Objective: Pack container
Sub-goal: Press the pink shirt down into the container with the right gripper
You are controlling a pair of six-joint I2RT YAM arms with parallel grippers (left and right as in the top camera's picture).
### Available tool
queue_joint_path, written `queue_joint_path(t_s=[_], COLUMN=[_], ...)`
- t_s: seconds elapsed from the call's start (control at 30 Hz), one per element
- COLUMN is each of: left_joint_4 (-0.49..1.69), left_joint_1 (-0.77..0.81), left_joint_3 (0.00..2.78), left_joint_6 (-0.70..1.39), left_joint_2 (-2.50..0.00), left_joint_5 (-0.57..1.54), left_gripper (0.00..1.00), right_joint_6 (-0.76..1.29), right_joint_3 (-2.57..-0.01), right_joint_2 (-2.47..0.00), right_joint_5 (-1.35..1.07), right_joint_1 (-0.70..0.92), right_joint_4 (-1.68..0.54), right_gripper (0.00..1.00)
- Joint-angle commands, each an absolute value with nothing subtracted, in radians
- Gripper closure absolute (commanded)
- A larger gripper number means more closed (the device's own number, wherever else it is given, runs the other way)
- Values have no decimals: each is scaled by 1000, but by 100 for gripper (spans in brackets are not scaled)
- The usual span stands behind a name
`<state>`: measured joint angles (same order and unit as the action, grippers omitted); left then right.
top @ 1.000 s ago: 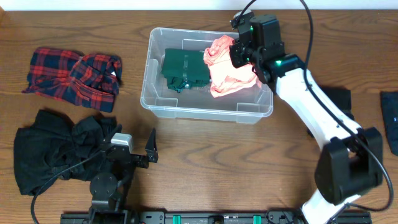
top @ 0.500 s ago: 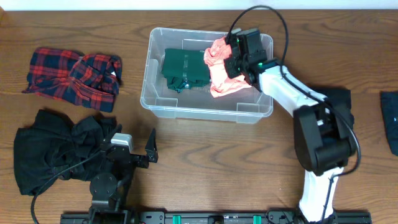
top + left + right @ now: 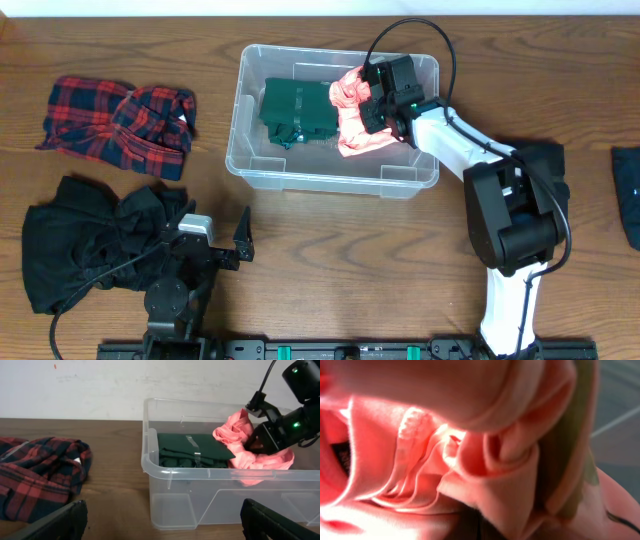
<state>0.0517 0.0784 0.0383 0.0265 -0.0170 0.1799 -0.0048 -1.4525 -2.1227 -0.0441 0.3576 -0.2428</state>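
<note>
1. The container (image 3: 320,180), mid-table, holds a green garment (image 3: 295,110) and a pink garment (image 3: 362,135): 2 packed.
2. The right gripper (image 3: 380,100) is buried in the pink cloth, closed on it. The left gripper (image 3: 218,240) rests spread.
3. The plaid shirt (image 3: 120,125) and black garment (image 3: 90,240) lie outside, unpacked.

at back centre of the surface (image 3: 350,270), the container (image 3: 330,180); inside, a folded garment (image 3: 295,112) at left, a bunched cloth (image 3: 362,135) at right, touching it, with the right gripper (image 3: 377,106) down in that cloth. left of the container, apart, a shirt (image 3: 118,125); in front of the shirt, a heaped garment (image 3: 95,245), just beside the left gripper (image 3: 218,232) near the front edge
</note>
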Motion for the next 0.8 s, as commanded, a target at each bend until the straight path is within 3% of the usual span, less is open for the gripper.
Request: queue_joint_path(t_s=[0.0, 0.3, 0.77], left_joint_4=[65, 65, 65], left_joint_1=[73, 73, 73], left_joint_3=[10, 10, 10], left_joint_6=[31, 31, 31], left_joint_2=[-18, -18, -18], left_joint_5=[183, 183, 183], left_gripper=[2, 2, 2], right_joint_6=[7, 7, 52], right_joint_3=[-1464, -1464, -1464], right_joint_2=[-2011, -1898, -2021], right_joint_5=[-31, -34, -39], right_joint_1=[355, 365, 388], right_joint_4=[-243, -207, -10], right_gripper=[99, 99, 99])
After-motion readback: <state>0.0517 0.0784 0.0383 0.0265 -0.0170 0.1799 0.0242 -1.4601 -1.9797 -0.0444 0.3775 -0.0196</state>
